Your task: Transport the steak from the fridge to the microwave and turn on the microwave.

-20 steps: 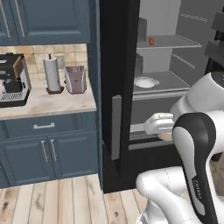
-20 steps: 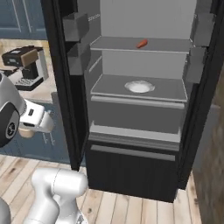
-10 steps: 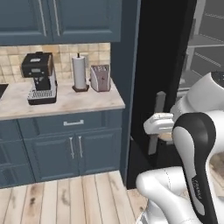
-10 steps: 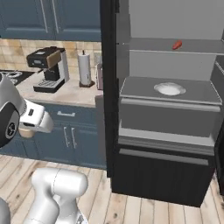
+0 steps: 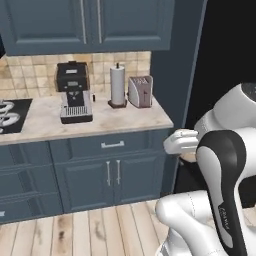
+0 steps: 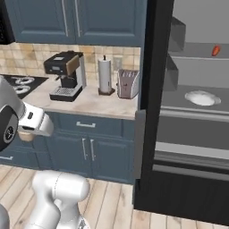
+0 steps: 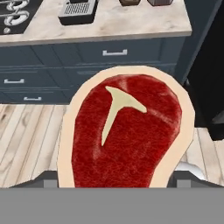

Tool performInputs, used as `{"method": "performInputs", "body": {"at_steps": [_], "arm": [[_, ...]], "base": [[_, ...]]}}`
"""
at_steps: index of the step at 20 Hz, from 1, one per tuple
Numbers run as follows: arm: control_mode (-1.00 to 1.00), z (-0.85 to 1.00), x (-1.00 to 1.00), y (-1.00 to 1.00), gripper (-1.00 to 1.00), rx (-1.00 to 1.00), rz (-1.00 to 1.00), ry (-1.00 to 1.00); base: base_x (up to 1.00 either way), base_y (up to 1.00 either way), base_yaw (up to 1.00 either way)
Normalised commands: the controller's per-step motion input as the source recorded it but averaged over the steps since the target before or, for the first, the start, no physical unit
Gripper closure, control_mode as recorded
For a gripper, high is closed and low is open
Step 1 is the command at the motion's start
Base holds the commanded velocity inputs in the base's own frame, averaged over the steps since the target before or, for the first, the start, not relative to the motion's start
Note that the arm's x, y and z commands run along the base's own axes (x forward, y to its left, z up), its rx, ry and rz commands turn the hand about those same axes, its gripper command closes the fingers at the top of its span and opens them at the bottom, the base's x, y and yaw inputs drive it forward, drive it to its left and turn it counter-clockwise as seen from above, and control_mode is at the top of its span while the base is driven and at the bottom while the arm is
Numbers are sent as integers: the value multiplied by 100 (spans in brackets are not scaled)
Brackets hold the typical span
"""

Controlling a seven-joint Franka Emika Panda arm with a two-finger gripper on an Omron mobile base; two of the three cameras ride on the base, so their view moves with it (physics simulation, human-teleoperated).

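Pale stone counter [image 7: 131, 19] at upper frame: keep your gripper [image 7: 118, 177] clenched on the red, tan-rimmed steak [image 7: 127, 131]; carry it level.

Counter stuff by the blue-grey cabinets

Coffee machine [image 5: 75, 97], paper towel roll [image 5: 117, 85] and toaster [image 5: 139, 92] sit left to right on the beige counter [image 5: 100, 122].

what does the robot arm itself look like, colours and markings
The arm is glossy white with rounded, tube-like links and a black band curving over the big joint. Small pale lettering runs down the dark section near the lower edge. The hand end is a white, blocky piece. No loose cables show.
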Motion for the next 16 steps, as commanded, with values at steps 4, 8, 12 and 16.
{"method": "performInputs", "body": {"at_steps": [4,8,12,16], "arm": [[100,0,0,0,100,0,0,0],[100,0,0,0,100,0,0,0],[100,0,0,0,100,0,0,0],[100,0,0,0,100,0,0,0]], "base": [[75,49,0],[66,64,0],[52,81,0],[35,84,0]]}}
